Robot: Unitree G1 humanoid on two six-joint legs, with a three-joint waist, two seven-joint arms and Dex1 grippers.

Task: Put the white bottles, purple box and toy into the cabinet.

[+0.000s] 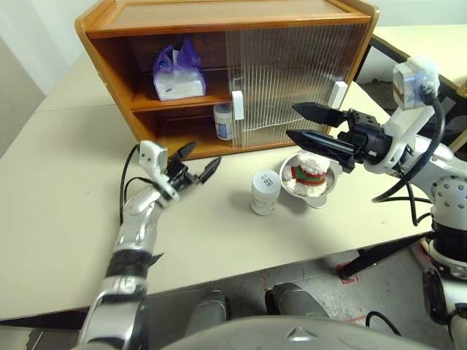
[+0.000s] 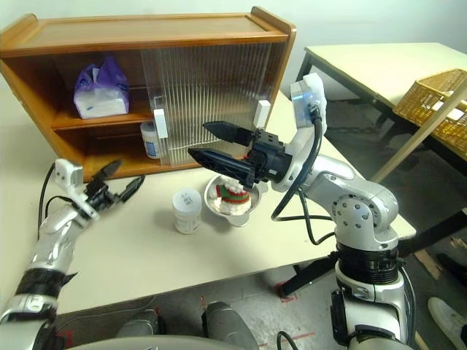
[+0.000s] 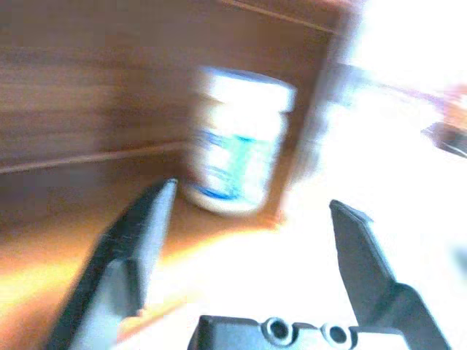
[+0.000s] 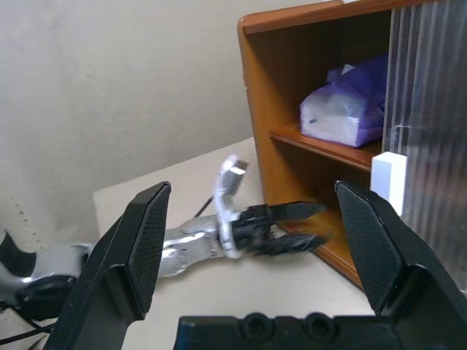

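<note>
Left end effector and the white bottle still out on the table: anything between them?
Nothing. In the left eye view, only bare tabletop separates the open left end effector from the white bottle.

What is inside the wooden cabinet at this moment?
In the cabinet, the purple box sits on the upper shelf and one white bottle on the lower. The ribbed doors cover the right side.

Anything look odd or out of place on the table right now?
Mainly the toy: it sits inside a shiny metal bowl like food. One white bottle stands upright outside the cabinet. Nothing spilled.
</note>
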